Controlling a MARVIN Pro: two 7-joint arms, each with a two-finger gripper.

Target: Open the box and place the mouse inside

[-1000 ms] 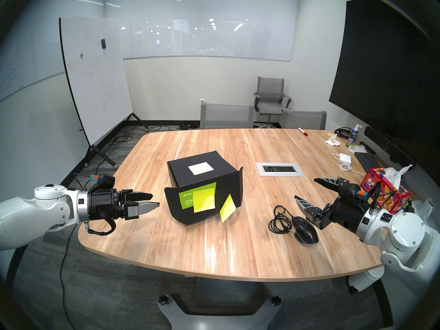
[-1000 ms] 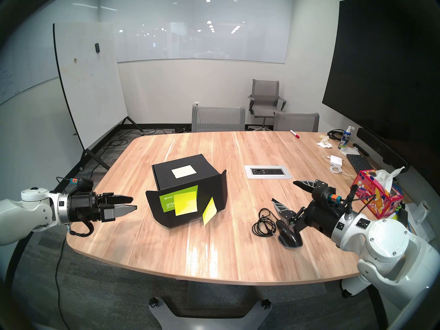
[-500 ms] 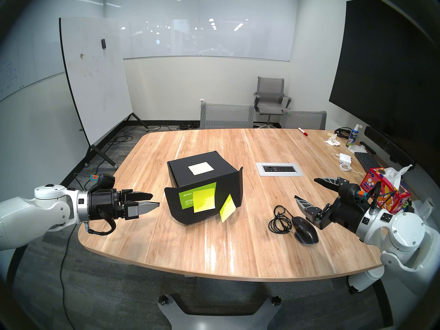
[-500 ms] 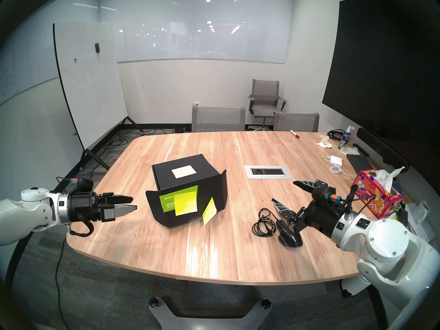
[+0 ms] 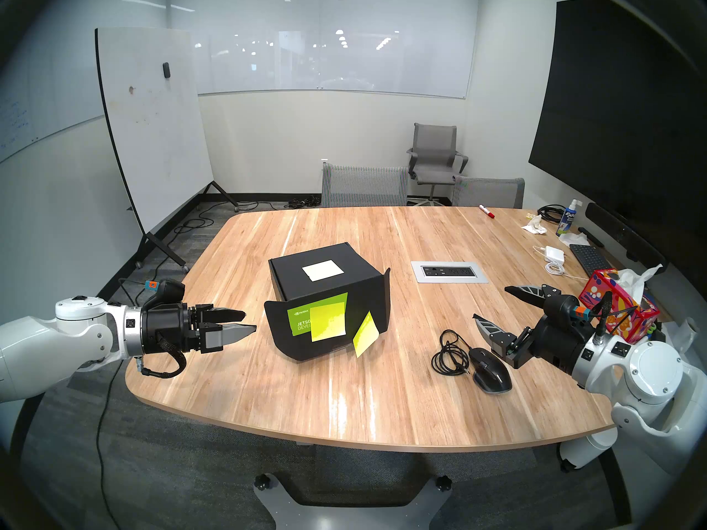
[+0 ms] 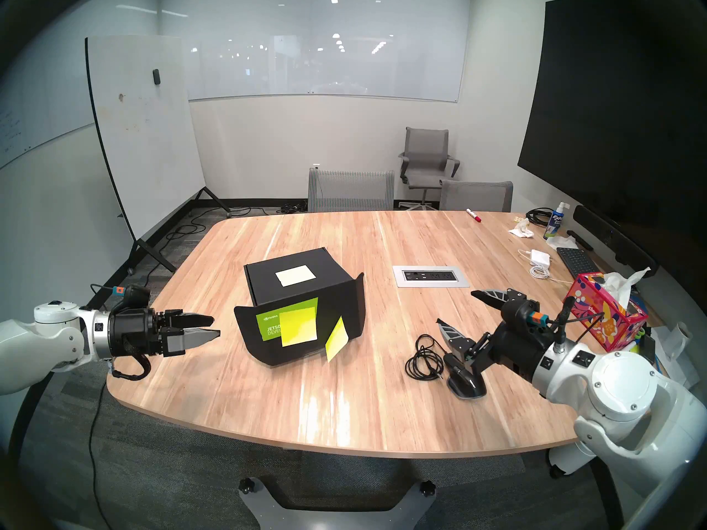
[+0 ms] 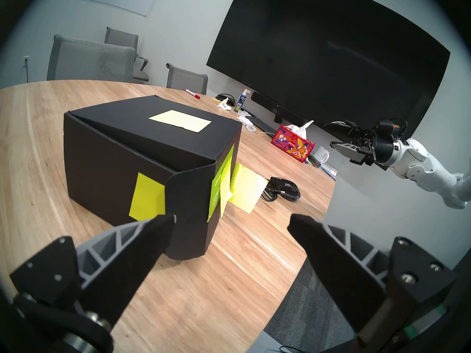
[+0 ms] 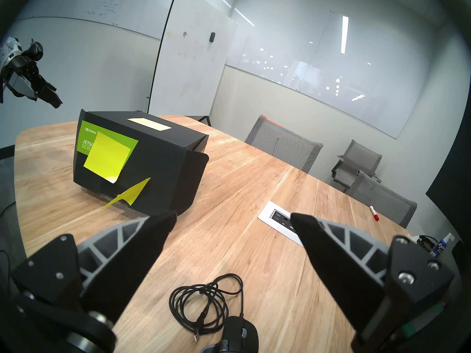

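The black box (image 5: pixel 325 284) stands mid-table with a pale note on top. Its front flap (image 5: pixel 329 326) carries a green label and two yellow sticky notes and hangs slightly off the body, side ears sticking out. The box also shows in the left wrist view (image 7: pixel 122 161) and the right wrist view (image 8: pixel 158 151). My left gripper (image 5: pixel 249 322) is open and empty, level with the flap's left ear, a short gap away. The black mouse (image 5: pixel 491 372) lies right of the box with its coiled cable (image 5: pixel 449 353). My right gripper (image 5: pixel 491 303) is open and empty, high above the table near the mouse (image 8: pixel 237 337).
A power outlet panel (image 5: pixel 449 272) is set into the table right of the box. A red floral tissue box (image 5: pixel 616 307), white power adapter (image 5: pixel 554 254), keyboard (image 5: pixel 589 257) and spray bottle (image 5: pixel 568 221) crowd the right edge. A red marker (image 5: pixel 486 211) lies at the back.
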